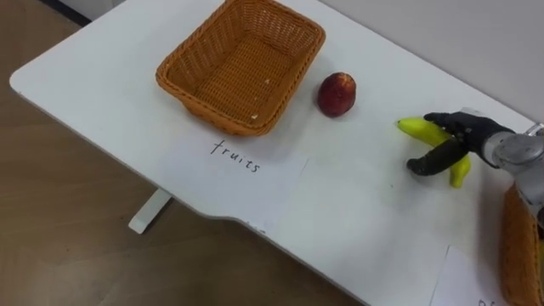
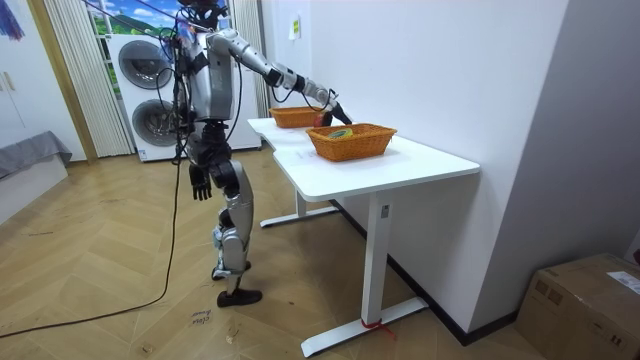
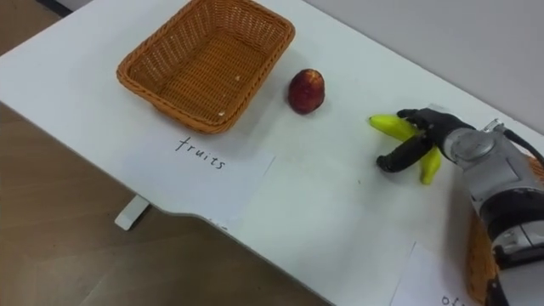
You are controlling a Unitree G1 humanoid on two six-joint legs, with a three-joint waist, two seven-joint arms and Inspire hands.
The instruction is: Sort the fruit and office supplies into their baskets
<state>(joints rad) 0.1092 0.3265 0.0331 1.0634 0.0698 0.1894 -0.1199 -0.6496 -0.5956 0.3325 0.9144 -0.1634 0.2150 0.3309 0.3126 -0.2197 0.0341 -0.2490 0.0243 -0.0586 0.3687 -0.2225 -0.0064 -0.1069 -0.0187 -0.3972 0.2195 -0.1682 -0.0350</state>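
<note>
Banana (image 1: 415,128) lay on the white table (image 1: 102,110), well to the right of the empty wicker basket (image 1: 212,110) that stood behind a paper label (image 1: 242,166) handwritten for fruit. The right hand (image 1: 469,134) was over the banana's far end, its dark fingers open across the top and the thumb on the near side, so it looked like a grasp about to close around the fruit and not a flat push. A red apple (image 1: 337,93) sat just beside that basket's right wall, between it and the banana. A second basket (image 1: 518,246) showed at the right edge, close to the arm. In the room view the left hand (image 2: 200,180) hung relaxed by the robot's hip. To do this well, the grip probably needed to settle nearer the banana's middle before lifting, since a hold at one end could let it swing. The carry should pass above the apple and clear the rim before release.
</note>
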